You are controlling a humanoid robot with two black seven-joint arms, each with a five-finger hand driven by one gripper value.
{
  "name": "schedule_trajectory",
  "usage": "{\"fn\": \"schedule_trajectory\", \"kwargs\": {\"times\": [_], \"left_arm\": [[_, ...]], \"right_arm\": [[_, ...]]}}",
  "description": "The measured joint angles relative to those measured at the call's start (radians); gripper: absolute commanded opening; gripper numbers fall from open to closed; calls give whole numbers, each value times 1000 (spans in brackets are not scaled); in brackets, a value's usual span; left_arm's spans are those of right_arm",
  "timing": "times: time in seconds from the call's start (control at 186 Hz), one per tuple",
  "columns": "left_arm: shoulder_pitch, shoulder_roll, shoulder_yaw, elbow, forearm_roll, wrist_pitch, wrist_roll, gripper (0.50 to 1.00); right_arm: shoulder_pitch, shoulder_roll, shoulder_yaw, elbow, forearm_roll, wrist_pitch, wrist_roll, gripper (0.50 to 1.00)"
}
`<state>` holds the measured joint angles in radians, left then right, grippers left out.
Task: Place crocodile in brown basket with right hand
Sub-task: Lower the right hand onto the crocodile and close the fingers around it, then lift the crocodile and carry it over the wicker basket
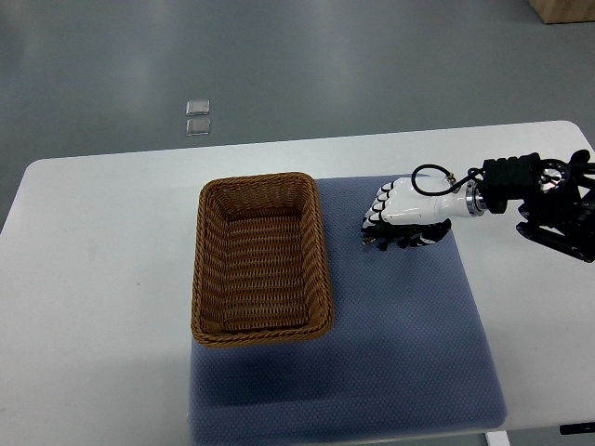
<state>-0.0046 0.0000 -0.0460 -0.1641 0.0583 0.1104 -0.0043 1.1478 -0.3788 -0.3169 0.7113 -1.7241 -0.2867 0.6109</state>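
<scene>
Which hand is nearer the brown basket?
Right. The right hand, gripping the crocodile, is over the mat just right of the brown basket; the left is out of view.

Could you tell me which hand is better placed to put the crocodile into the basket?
Right: the right hand is curled over the crocodile, just beside the basket; no left arm shows.

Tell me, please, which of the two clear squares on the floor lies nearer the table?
The lower square in the picture, nearest the table; the other square lies beyond it.
</scene>
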Motion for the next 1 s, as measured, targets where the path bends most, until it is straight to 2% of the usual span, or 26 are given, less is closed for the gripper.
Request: {"fn": "schedule_trajectory", "kwargs": {"times": [0.182,0.3,0.37,0.59,0.998], "left_arm": [[0,0,0,0,0,0,0,1000],[0,0,0,0,0,0,0,1000],[0,0,0,0,0,0,0,1000],[0,0,0,0,0,0,0,1000],[0,0,0,0,0,0,0,1000]], "right_arm": [[0,6,0,-9,-1,-1,0,754],[0,13,0,-16,-5,-1,0,684],[-1,17,0,-24,-10,-2,0,613],[-3,20,2,-41,-10,-36,0,511],[24,2,64,-47,47,-78,0,507]]}}
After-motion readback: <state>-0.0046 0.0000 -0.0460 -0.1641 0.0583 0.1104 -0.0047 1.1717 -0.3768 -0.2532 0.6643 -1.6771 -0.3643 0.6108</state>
